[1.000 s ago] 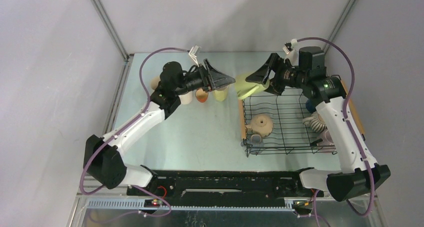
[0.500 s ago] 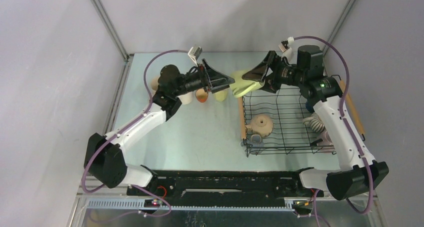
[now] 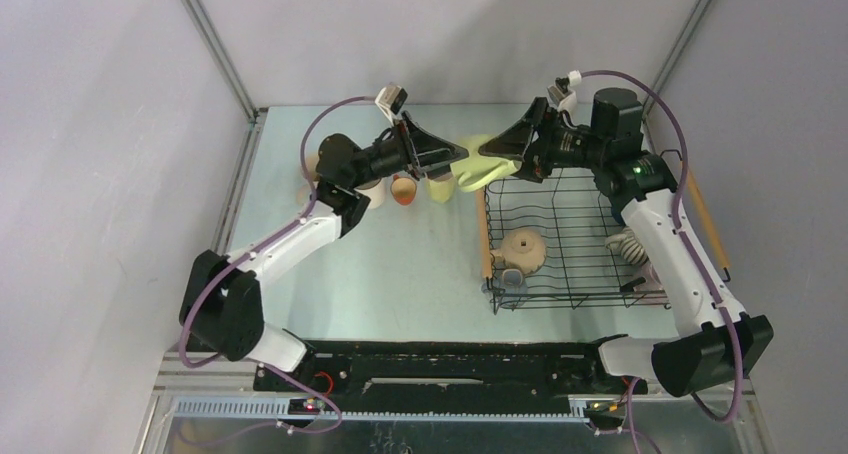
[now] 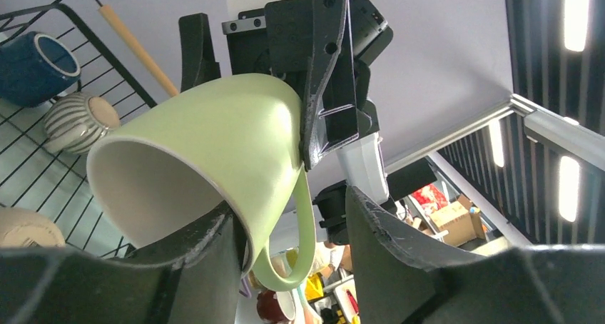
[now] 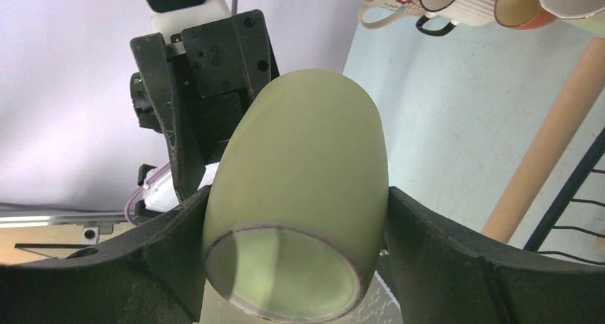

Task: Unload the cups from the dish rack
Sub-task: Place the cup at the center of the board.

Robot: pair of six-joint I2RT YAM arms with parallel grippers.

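Here the green mug (image 5: 307,145) sits clamped within the right gripper (image 5: 296,210).

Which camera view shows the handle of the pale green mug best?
The left wrist view: the mug tilts its mouth toward the camera and the handle loop hangs in full sight. The right wrist view shows only its smooth side and base, held in the right gripper, no handle. The top view shows it small, handle unclear.

A: State of right tool (image 5: 307,224)?
B: Fingers pressed on both sides of pale green mug (image 5: 307,160). left tool (image 5: 214,113) just behind it. Row of cups (image 5: 456,3) upper right on counter (image 5: 442,110)
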